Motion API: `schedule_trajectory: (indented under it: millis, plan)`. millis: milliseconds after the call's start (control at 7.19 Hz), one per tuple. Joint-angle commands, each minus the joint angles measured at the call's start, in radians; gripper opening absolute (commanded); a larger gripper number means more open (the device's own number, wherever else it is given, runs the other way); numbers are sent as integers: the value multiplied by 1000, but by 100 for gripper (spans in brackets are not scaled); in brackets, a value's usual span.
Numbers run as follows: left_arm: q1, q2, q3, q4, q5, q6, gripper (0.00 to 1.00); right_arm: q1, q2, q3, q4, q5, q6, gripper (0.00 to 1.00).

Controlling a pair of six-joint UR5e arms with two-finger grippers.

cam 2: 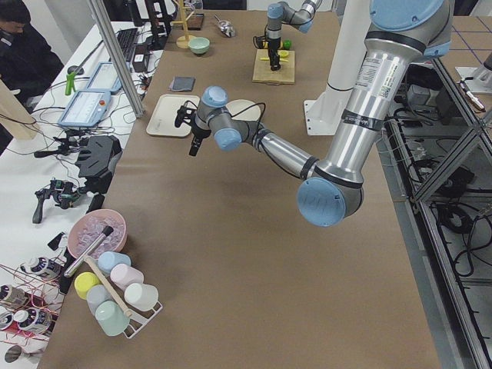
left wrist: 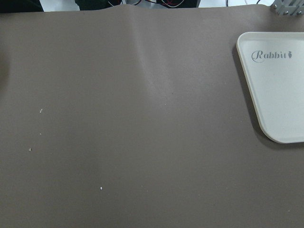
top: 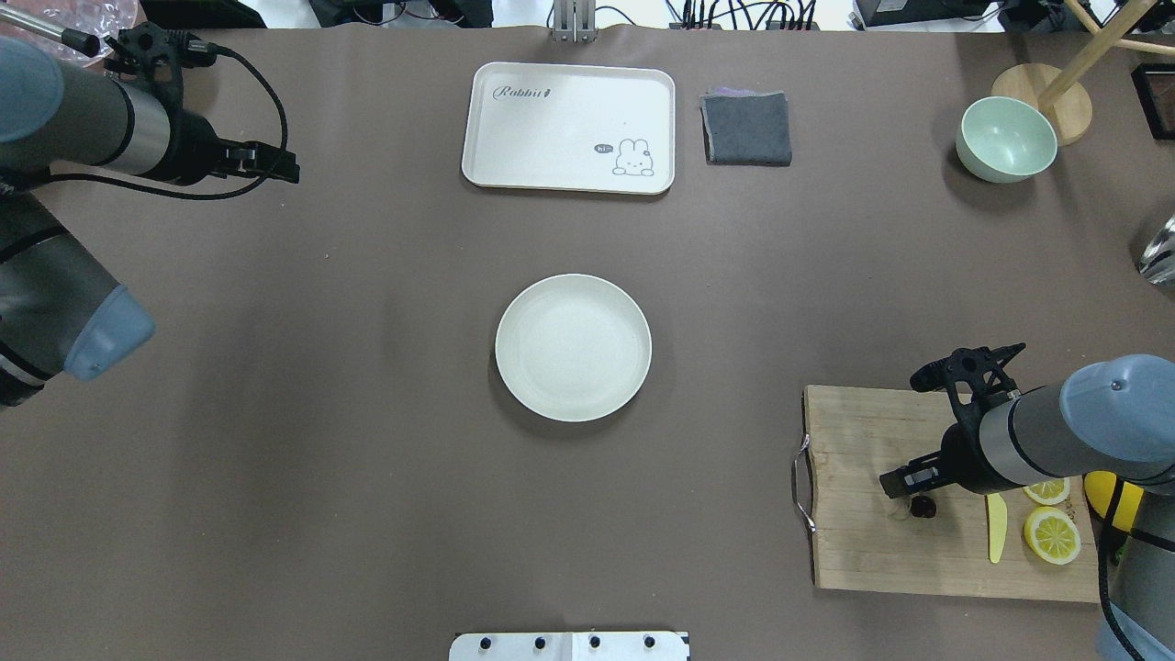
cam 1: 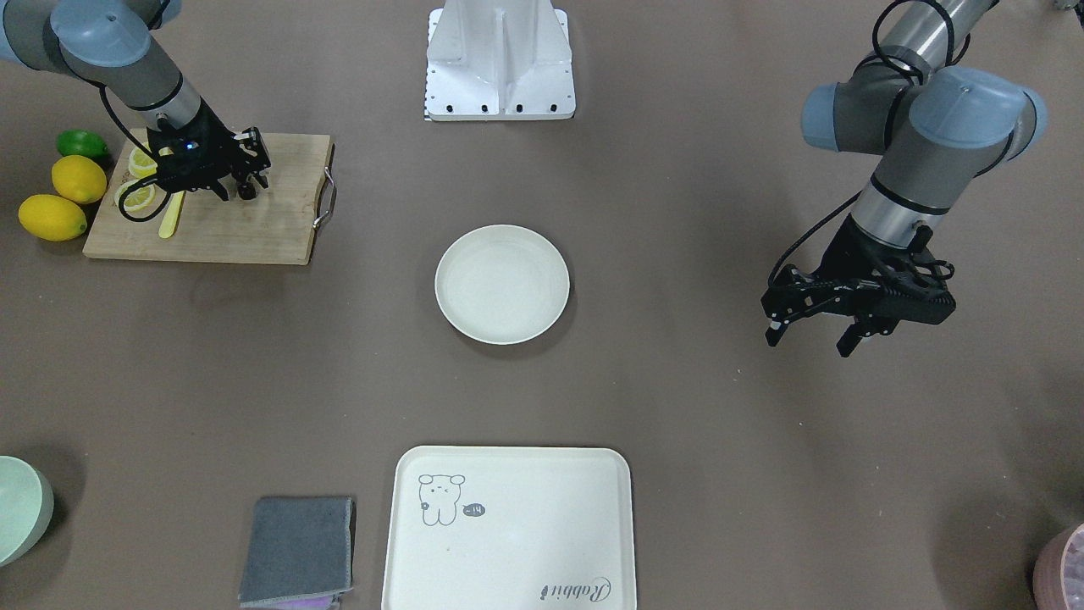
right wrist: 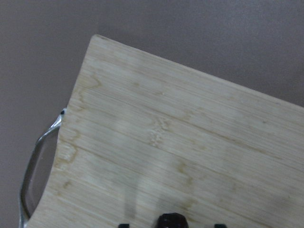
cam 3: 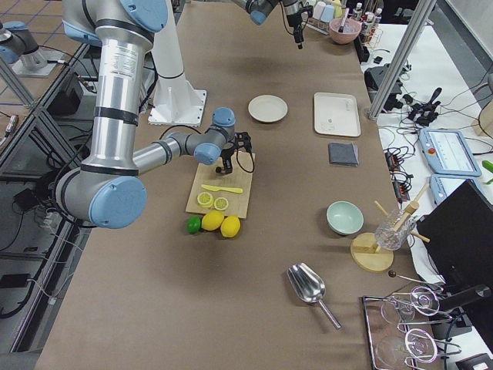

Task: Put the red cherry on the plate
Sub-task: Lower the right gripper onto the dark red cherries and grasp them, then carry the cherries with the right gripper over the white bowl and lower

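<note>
The red cherry [cam 1: 246, 192] lies dark and small on the wooden cutting board [cam 1: 254, 229]. My right gripper [cam 1: 243, 186] stands straight over it, open, one finger on each side. The right wrist view shows the cherry [right wrist: 173, 221] at its bottom edge, with a gap to each fingertip. From overhead the cherry [top: 923, 506] peeks out beside the right gripper [top: 909, 493]. The cream-white plate [cam 1: 502, 284] sits mid-table with nothing on it, well apart from the board. My left gripper [cam 1: 811, 332] hangs open above bare table, holding nothing.
On the board lie lemon slices [cam 1: 140, 178] and a yellow knife [cam 1: 172, 216]. Whole lemons [cam 1: 52, 217] and a lime [cam 1: 82, 144] sit beside it. A rabbit-print tray [cam 1: 508, 529], a grey cloth [cam 1: 298, 551] and a pale green bowl [top: 1006, 139] line the operators' side.
</note>
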Motion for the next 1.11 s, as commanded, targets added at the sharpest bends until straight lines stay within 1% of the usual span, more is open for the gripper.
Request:
schedule_trajectory:
  millis: [0, 139, 278, 417, 557, 696, 835, 974]
  plan:
    - [0, 8, -1, -1, -2, 0, 99, 1, 2, 2, 0, -3, -1, 1]
    - [0, 9, -3, -1, -2, 0, 99, 19, 4, 2, -1, -3, -1, 0]
    - [0, 12, -3, -1, -3, 0, 99, 42, 2, 27, -6, 3, -4, 0]
    - [0, 12, -4, -1, -3, 0, 99, 85, 5, 56, -9, 35, -6, 0]
    - [0, 26, -6, -3, -5, 0, 99, 107, 37, 58, -10, 78, -5, 0]
    - [-8, 34, -6, -6, -5, 0, 99, 113, 150, 39, -91, 76, -1, 0]
    - [-11, 44, -6, -9, -5, 0, 99, 117, 359, 27, -318, 66, 3, 0]
    - [-12, 48, -6, -10, -5, 0, 99, 116, 577, -31, -507, 31, 24, 0]
